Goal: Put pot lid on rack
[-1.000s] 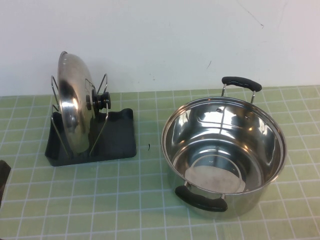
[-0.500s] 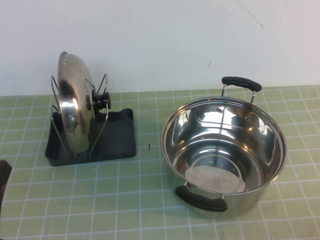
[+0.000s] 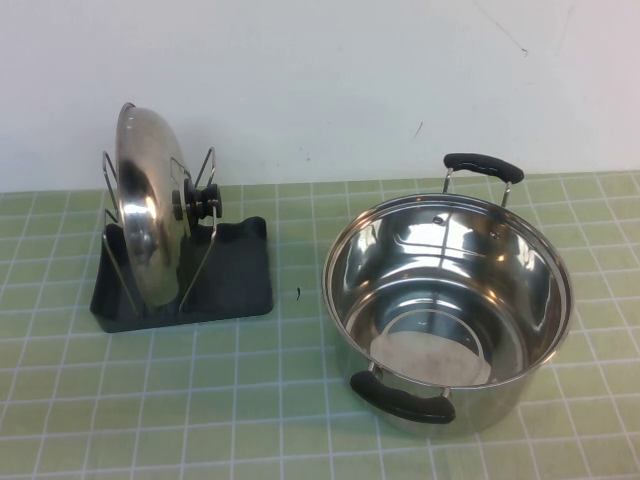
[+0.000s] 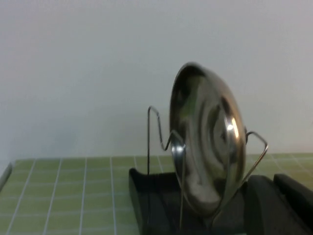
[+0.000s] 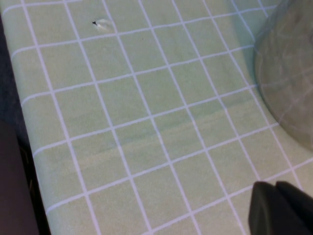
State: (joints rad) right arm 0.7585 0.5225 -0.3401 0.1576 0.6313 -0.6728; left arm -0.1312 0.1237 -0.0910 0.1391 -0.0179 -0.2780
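Note:
The shiny steel pot lid stands on edge between the wire loops of the dark plastic rack at the table's back left, its black knob facing right. Nothing holds it. The left wrist view shows the lid in the rack close ahead, with my left gripper low beside the tray, fingers together and empty. My right gripper hovers over the green grid cloth, fingers together and empty. Neither gripper shows in the high view.
The deep steel pot with two black handles stands open at the right; its wall also shows in the right wrist view. A white wall runs behind the table. A small dark speck lies between rack and pot.
A dark part of my left arm at the high view's lower left edge has drawn back out of view. The lid, rack and pot have not moved.

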